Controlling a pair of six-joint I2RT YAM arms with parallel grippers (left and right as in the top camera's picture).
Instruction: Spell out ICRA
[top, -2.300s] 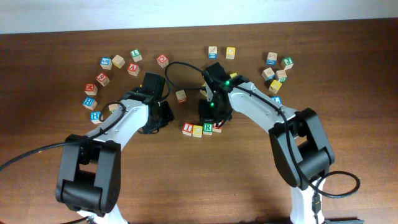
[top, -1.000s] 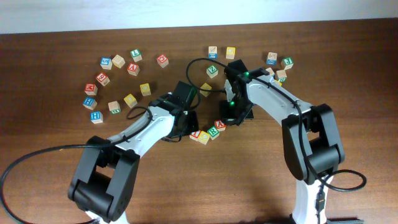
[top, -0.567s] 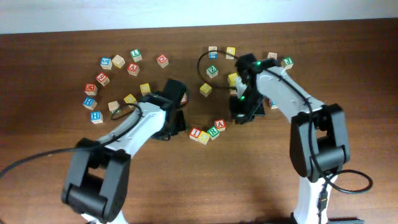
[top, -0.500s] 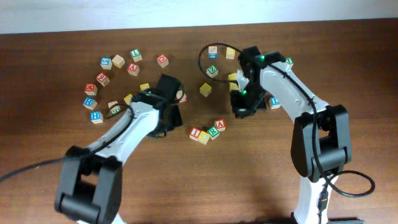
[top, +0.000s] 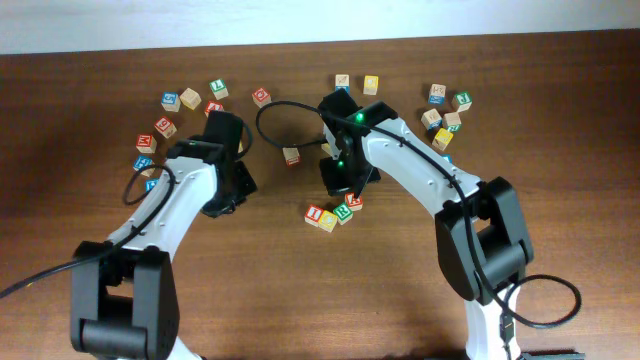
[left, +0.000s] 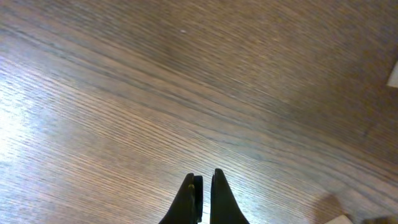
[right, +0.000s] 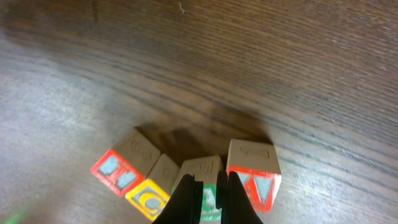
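Right hand (right: 208, 182) back above ICRA cubes (top: 340, 211)

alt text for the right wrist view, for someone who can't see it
Four wooden letter cubes sit in a curved row on a dark wooden table: a red-lettered cube, a yellow cube, a green cube and a red A cube. The shut right gripper points down at the green cube, partly hiding its letter.

Left arm (top: 170, 200) and right arm (top: 410, 170) stretched inward, jaws closed.
Left gripper (left: 202, 186) fingers pressed together; right gripper (right: 208, 186) likewise, pointing down.
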